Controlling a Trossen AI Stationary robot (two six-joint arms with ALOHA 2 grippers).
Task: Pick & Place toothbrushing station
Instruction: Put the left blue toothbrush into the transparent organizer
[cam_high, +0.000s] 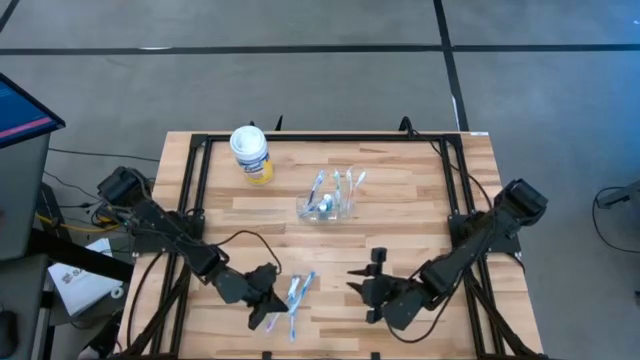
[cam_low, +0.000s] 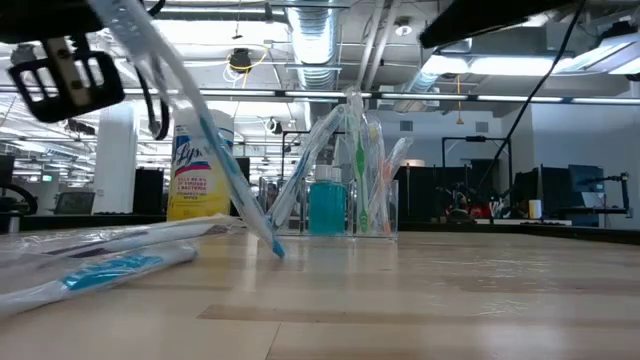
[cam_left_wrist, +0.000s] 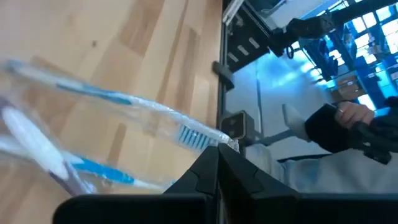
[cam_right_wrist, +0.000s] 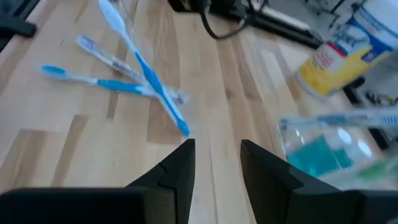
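The clear plastic cup (cam_high: 327, 206) stands near the middle of the table (cam_high: 420, 230), holding several upright and leaning toothbrushes and a small teal bottle. In the low view the brushes in the cup fan out above its rim, and the bottle stands inside among them.

Toward the table's front edge, left of centre, a few wrapped blue-and-white toothbrushes (cam_high: 297, 292) lie crossed over each other on the wood. The left gripper (cam_high: 266, 300) is right at this small pile, its fingers pressed together on the end of one wrapped toothbrush (cam_low: 205, 140). In the low view that brush slants steeply, its lower tip touching the table while the upper end rises toward the gripper. The other brushes of the pile lie flat beside it.

The right gripper (cam_high: 366, 280) hovers over bare wood to the right of the pile, apart from it and from the cup, its fingers (cam_right_wrist: 180, 165) spread with nothing between them.

A white tub with a yellow label (cam_high: 251, 153) stands near the table's far left, well apart from the cup.
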